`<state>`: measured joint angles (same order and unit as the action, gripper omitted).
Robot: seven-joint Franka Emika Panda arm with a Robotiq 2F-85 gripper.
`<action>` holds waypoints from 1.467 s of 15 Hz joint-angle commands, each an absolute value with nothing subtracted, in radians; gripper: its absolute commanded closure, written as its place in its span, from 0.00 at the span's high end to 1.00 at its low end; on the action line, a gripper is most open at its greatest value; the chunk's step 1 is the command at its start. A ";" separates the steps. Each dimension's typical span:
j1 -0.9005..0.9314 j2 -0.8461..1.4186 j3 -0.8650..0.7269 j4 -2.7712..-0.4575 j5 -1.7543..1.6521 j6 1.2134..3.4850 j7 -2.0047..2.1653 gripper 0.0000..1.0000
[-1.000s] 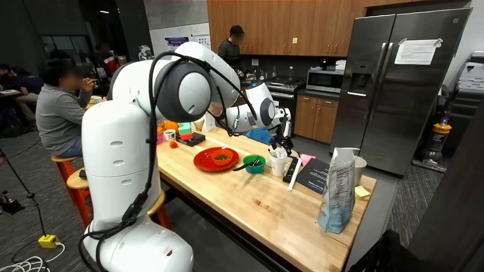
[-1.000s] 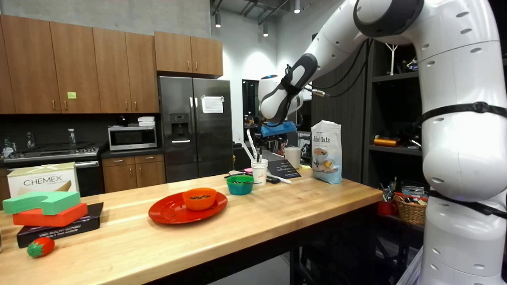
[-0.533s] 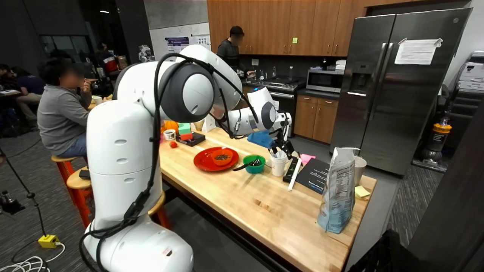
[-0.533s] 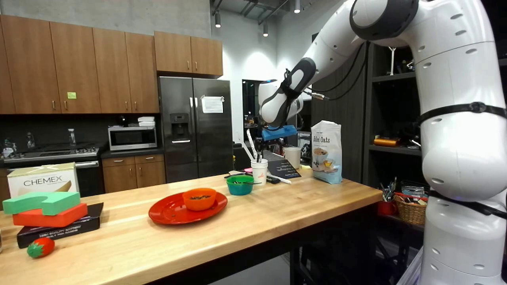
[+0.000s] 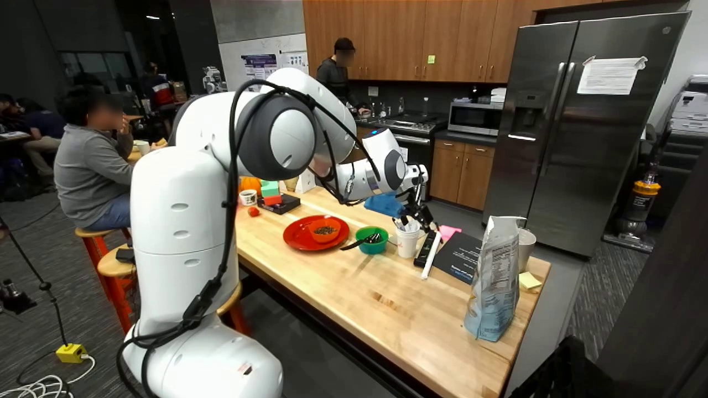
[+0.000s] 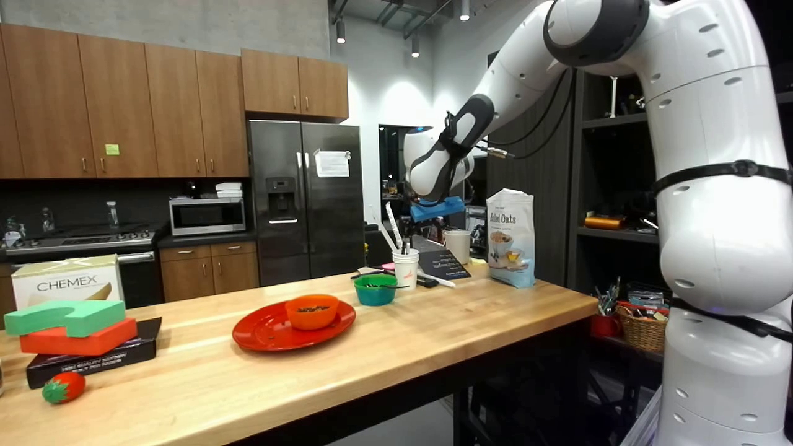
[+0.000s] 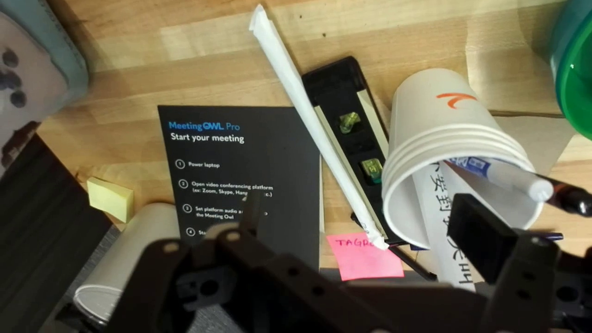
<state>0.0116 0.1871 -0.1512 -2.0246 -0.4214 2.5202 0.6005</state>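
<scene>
White paper cups (image 7: 439, 129), nested perhaps for sturdiness, stood upright on the wooden worktop (image 5: 343, 287), apparently serving as a holder for pens (image 7: 515, 179), as the hand (image 7: 363, 215), spread wide and empty, hung near a black spirit level (image 7: 358, 145) and paper-wrapped stick (image 7: 317, 128).

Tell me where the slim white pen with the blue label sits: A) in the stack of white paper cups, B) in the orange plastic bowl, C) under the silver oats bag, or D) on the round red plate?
A: in the wrist view, the white pen pokes out of the mouth of the paper cup stack.
</scene>
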 commanded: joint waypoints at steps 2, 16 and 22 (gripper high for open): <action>0.025 0.153 -0.158 -2.020 -0.487 2.515 0.614 1.00; 0.050 -0.017 0.024 -2.026 -0.151 2.293 0.212 1.00; 0.034 0.032 0.024 -2.003 -0.120 2.122 0.005 1.00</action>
<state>0.0476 0.0115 0.0324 -2.0138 -0.1162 2.1853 0.0980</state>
